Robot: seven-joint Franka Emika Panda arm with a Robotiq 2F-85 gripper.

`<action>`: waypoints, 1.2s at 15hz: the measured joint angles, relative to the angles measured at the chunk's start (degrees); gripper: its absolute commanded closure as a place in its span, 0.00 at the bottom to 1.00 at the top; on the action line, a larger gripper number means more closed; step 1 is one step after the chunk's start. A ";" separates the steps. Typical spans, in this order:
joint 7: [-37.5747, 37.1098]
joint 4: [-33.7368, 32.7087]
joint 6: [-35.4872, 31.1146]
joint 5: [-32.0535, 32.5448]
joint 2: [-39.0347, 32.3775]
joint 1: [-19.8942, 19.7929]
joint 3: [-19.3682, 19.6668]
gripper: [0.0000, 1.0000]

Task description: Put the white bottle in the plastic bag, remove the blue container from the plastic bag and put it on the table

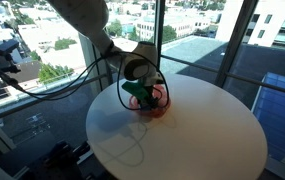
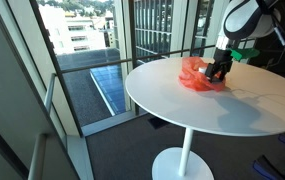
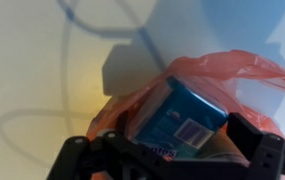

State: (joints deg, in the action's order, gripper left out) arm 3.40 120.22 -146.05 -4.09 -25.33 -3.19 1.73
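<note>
A blue container (image 3: pixel 178 112) with a barcode label lies tilted in the mouth of a red plastic bag (image 3: pixel 254 68) on the round white table (image 1: pixel 197 140). My gripper (image 3: pixel 175 132) reaches down into the bag, its two black fingers wide open at the container's sides. In both exterior views the gripper (image 1: pixel 142 98) (image 2: pixel 218 73) is low over the crumpled bag (image 1: pixel 158 110) (image 2: pixel 193 72), near the table's far side. A white object shows in the bag's opening, beside the gripper.
The shadow of a thin cable (image 1: pixel 130 150) loops across the table top (image 2: pixel 207 112) near the bag. The table stands by floor-to-ceiling windows with a railing (image 2: pixel 92 60). The table edge (image 1: pixel 92 125) drops off all round.
</note>
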 measured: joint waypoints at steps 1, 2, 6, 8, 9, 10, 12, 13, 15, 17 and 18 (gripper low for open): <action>0.00 0.00 0.00 0.12 -0.13 0.02 0.03 0.34; -0.01 0.00 0.00 0.31 -0.21 0.05 0.07 0.44; -0.97 -0.04 0.00 2.04 -0.19 0.39 0.38 0.56; -1.50 -0.06 0.00 2.93 -0.01 0.73 0.44 0.56; -1.69 -0.06 0.00 3.33 0.16 0.92 0.45 0.56; -1.90 -0.06 0.00 3.67 0.37 1.15 0.45 0.56; -1.92 -0.06 0.00 3.81 1.00 1.70 0.44 0.56; -1.93 -0.06 0.00 3.86 1.42 1.97 0.44 0.56; -1.93 -0.06 0.00 4.02 2.35 2.52 0.43 0.56; -1.93 -0.05 -0.09 4.05 3.35 2.97 0.40 0.56; -1.93 -0.03 -0.18 4.06 3.80 3.13 0.34 0.56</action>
State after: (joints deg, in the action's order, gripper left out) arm 1.48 120.19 -146.23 -0.04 -21.53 -0.05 2.07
